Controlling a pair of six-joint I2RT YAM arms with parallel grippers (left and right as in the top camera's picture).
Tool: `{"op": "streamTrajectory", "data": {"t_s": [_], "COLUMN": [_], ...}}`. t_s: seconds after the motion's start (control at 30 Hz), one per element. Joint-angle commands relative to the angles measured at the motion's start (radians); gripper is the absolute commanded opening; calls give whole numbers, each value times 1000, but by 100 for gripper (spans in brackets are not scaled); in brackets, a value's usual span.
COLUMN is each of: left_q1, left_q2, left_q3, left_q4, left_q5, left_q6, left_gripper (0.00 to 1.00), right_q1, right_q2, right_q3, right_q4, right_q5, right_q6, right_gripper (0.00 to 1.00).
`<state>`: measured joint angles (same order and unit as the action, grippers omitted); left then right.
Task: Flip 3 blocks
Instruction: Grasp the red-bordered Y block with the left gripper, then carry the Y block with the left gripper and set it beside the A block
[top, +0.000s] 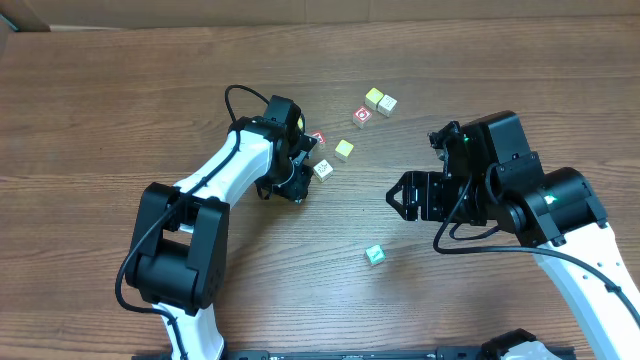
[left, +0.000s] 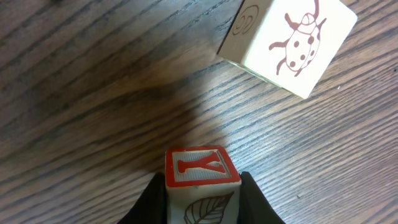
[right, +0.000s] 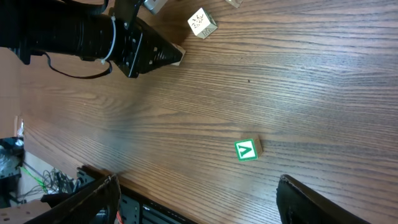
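I log left end effector (left: 202, 200) clamping the red-Y block (left: 202, 169), right end effector (top: 395, 197) agape; ladybug block (left: 292, 43), teal block (right: 247, 150) likely pending.

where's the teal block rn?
Overhead: teal block lies alone on the table, right of centre, just nearer the arm bases than the open right hand.

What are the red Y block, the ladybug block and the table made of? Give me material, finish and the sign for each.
Red Y block: probably painted wood; raised red letter and border on a pale face. Ladybug block: likely the same, smooth cream face with brown line drawing. Table: wood or wood-look laminate, matte; streaked brown grain, cannot tell which.
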<state>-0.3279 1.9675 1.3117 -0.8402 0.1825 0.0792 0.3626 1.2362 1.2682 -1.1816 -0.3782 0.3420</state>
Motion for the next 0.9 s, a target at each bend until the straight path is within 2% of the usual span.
{"op": "streamTrajectory", "data": {"t_s": [0.0, 0.07, 0.23, 0.4, 0.67, 0.77, 0.87], "left_q1": [-8, -8, -16, -98, -366, -414, -425], "left_q2": [-48, -99, -269, -377, -385, -378, -376], "left_q3": [41, 51, 47, -13, -218, -274, -329], "left_q4": [-45, -76, -183, -227, 10, 69, 116], "left_q5": [38, 57, 67, 43, 41, 13, 9], "left_q6": [-74, -109, -298, -417, -704, -841, -924], "left_gripper": [4, 4, 4, 5, 4, 4, 4], "right_q1": [2, -4, -51, -122, -145, -145, -145], "right_q2": [-14, -14, -14, -14, -14, -14, -14], "right_q3": [24, 24, 23, 23, 21, 21, 21], "right_q4": [8, 9, 14, 15, -13, -22, -32], "right_q5": [11, 54, 117, 115, 116, 115, 115], "right_q6": [6, 29, 63, 53, 27, 23, 19], "right_gripper": [82, 81, 81, 82, 82, 82, 82]}}
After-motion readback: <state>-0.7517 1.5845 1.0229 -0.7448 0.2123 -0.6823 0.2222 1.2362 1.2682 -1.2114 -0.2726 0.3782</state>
